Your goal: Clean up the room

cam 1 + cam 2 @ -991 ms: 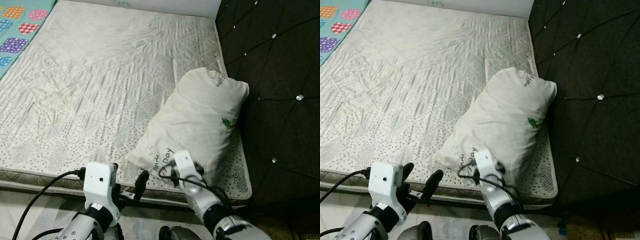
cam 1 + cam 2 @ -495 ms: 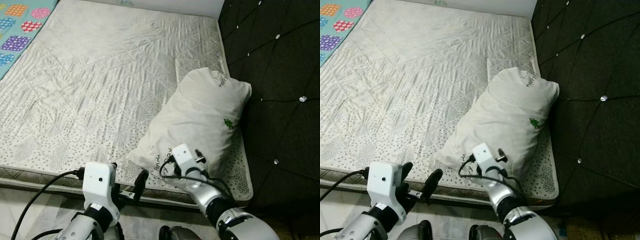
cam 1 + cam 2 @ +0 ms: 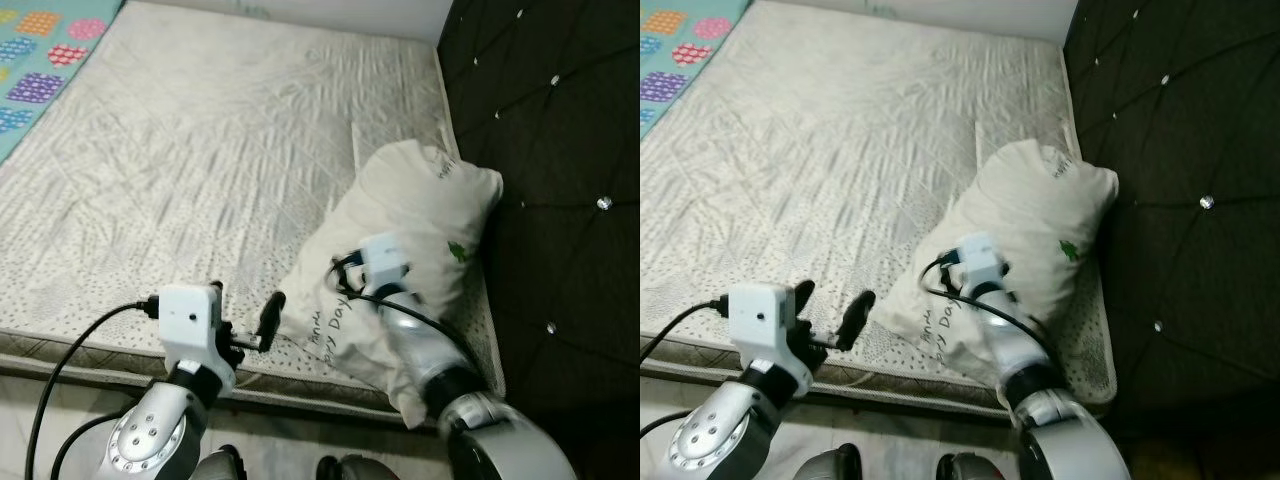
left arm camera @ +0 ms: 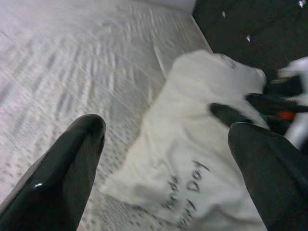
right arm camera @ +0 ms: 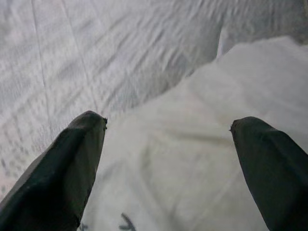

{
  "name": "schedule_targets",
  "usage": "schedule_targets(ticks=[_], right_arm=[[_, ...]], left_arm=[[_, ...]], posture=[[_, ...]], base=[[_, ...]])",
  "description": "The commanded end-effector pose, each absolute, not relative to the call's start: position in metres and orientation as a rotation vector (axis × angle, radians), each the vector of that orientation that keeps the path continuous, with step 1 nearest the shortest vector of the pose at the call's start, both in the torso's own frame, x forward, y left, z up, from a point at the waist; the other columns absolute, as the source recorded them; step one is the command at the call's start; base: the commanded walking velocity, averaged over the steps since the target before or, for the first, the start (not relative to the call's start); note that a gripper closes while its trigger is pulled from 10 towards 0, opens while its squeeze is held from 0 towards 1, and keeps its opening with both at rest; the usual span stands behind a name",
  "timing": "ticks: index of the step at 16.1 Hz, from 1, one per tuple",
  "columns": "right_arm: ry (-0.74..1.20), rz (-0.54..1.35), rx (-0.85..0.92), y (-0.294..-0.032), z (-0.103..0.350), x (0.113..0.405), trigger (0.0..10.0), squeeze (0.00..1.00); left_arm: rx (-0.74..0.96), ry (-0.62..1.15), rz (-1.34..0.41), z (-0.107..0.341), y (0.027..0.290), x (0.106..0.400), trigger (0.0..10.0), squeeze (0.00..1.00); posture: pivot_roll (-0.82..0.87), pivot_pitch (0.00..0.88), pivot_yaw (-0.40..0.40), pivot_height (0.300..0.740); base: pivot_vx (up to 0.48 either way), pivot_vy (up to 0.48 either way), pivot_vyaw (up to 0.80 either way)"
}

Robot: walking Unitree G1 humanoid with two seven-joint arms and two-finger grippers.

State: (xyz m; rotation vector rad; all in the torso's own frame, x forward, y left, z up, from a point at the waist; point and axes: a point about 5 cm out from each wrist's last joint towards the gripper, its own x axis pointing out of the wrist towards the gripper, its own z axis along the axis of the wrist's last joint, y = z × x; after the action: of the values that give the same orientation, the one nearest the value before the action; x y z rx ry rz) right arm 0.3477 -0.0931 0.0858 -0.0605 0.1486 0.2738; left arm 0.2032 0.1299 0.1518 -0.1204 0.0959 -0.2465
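Both grippers, right [image 5: 168, 159] and left [image 4: 163, 163], had fingers apart, the right over the pillow [image 3: 420, 220]; a shallow pinch risked slipping off loose fabric.

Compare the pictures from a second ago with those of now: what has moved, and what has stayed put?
The right gripper has reached forward from the pillow's near corner to over its middle, fingers open, nothing gripped. The left gripper has edged up toward the pillow's near corner, also open. One near corner of the pillow now hangs over the mattress edge; the rest lies as before on the mattress against the dark headboard.
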Motion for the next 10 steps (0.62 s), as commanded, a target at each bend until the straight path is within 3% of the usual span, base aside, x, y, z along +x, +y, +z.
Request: schedule_targets(ticks=[1,3,6,10], right_arm=[[0.102,0.302,0.037,-0.104,0.096,0.344,10.0,0.0],[-0.018,0.304,0.153,-0.121,0.122,0.331,10.0,0.0],[-0.079,0.267,0.166,-0.143,0.14,0.309,10.0,0.0],[-0.054,0.216,0.104,-0.164,0.137,0.297,10.0,0.0]], left_arm=[[-0.098,0.072,-0.175,0.15,0.138,0.208,10.0,0.0],[-0.085,0.018,-0.031,0.15,0.161,0.218,10.0,0.0],[-0.088,-0.009,0.117,0.146,0.193,0.22,10.0,0.0],[-0.06,-0.071,0.172,0.142,0.208,0.241,10.0,0.0]], posture=[[0.04,0.032,-0.106,0.74],[0.01,0.0,-0.099,0.74],[-0.01,0.0,-0.087,0.74],[-0.03,0.0,-0.076,0.74]], base=[[0.0,0.0,0.0],[0.0,0.0,0.0],[0.0,0.0,0.0],[0.0,0.0,0.0]])
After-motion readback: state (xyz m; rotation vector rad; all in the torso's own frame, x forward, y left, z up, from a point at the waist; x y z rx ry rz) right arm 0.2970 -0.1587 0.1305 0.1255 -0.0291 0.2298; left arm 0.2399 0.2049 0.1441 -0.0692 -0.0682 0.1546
